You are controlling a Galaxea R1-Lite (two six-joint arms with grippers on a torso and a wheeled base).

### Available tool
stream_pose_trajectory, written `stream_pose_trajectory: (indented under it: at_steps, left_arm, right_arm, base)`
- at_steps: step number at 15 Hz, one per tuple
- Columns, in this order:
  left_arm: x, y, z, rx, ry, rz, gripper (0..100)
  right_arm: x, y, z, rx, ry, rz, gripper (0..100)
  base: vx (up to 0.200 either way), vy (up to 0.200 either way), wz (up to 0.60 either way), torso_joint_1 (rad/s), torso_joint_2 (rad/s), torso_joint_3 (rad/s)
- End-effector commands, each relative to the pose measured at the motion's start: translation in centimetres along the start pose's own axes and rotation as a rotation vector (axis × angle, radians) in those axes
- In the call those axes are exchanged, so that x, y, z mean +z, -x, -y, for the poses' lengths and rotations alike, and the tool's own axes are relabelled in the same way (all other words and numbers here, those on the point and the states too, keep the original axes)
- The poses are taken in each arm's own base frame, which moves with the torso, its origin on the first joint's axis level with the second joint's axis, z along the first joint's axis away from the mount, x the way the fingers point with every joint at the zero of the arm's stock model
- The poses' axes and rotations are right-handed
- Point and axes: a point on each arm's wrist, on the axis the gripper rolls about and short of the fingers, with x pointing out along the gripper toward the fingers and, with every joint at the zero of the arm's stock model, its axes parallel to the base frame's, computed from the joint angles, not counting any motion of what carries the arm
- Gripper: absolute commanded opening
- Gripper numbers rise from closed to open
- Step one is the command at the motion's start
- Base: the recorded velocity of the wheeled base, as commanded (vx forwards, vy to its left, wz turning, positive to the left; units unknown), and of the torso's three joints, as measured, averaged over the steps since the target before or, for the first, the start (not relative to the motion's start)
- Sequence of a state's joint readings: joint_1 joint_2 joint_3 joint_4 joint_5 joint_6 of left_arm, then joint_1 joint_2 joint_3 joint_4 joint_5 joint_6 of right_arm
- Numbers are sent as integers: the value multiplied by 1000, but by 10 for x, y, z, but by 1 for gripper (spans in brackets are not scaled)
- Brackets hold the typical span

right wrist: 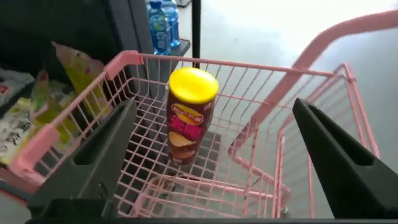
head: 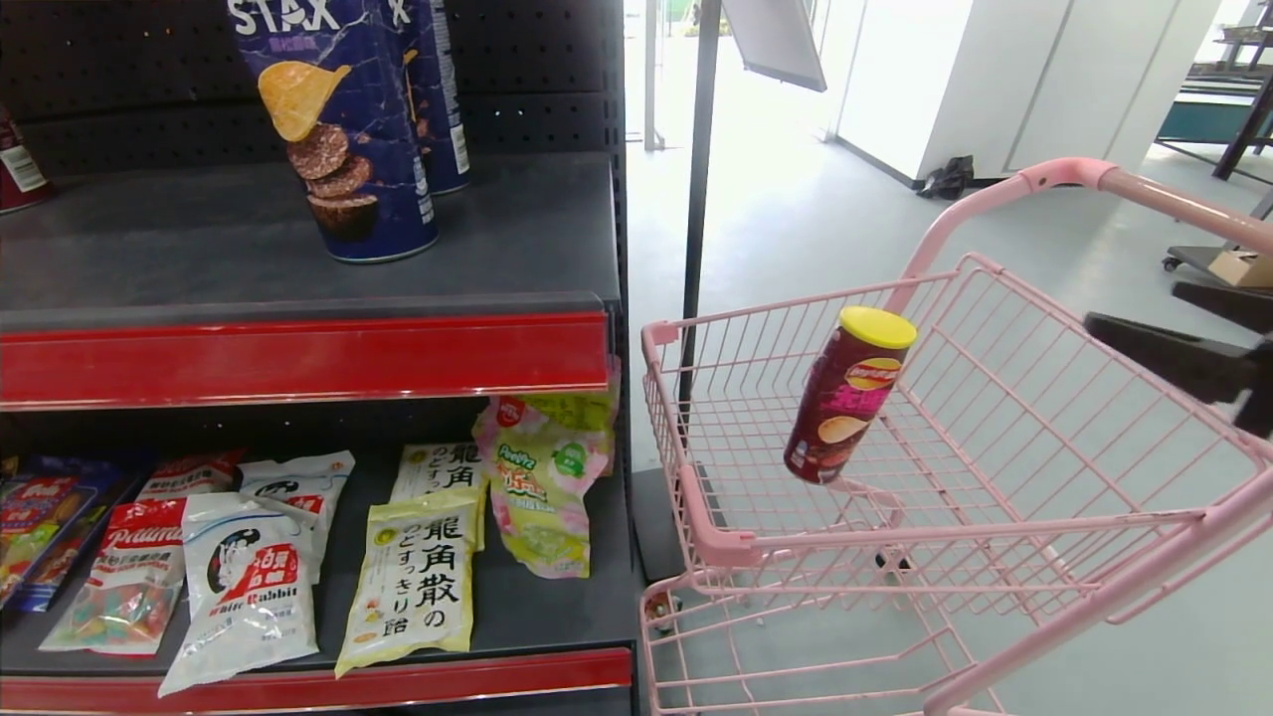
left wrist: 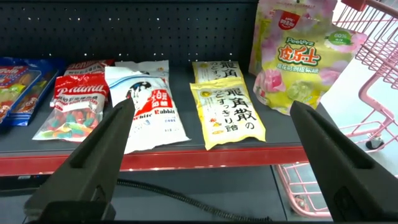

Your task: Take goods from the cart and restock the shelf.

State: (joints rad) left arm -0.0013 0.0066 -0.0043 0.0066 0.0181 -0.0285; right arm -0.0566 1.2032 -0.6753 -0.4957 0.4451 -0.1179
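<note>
A maroon chip can (head: 845,398) with a yellow lid stands tilted in the pink cart (head: 696,517) beside the shelf. My right gripper (right wrist: 212,102) hangs open above the cart (right wrist: 74,121), and the can (right wrist: 189,118) sits farther off, in line with the gap between its fingers. One of its dark fingers (head: 1164,358) juts in over the cart's right side. Low before the bottom shelf, my left gripper (left wrist: 212,104) is open and holds nothing; it faces a white candy bag (left wrist: 146,106) and a yellow bag (left wrist: 227,112). Two blue chip cans (head: 348,149) stand on the upper shelf (head: 517,229).
The lower shelf holds several snack bags, with a pink-green bag (head: 542,487) leaning at its right end. A red can (head: 15,159) stands at the upper shelf's left edge. A dark pole (head: 696,149) rises between shelf and cart. Grey floor lies beyond the cart.
</note>
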Motion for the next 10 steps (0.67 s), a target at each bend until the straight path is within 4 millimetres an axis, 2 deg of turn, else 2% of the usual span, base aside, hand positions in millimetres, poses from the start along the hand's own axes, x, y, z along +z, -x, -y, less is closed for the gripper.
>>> stream_pose_trajectory:
  at_steps: [1,4,5,7,10]
  left_arm:
    - [0,0,0,0,1,0,100]
    - [0,0,0,0,1,0,100]
    - [0,0,0,0,1,0,100]
    - [0,0,0,0,1,0,100]
    - [0,0,0,0,1,0,100]
  right_arm:
    - [-42,-99,66,164,112,-53,100]
    - [-54,-123,72,257,102,-58,100]
    - [-65,-135,79,272,110,-70,100]
    - [-77,-142,88,267,114,-92,100]
    - [-89,-143,95,286,118,-107,100]
  base:
    - [0,0,0,0,0,0]
    - [0,0,0,0,0,0]
    - [0,0,0,0,0,0]
    - [0,0,0,0,0,0]
    - [0,0,0,0,0,0]
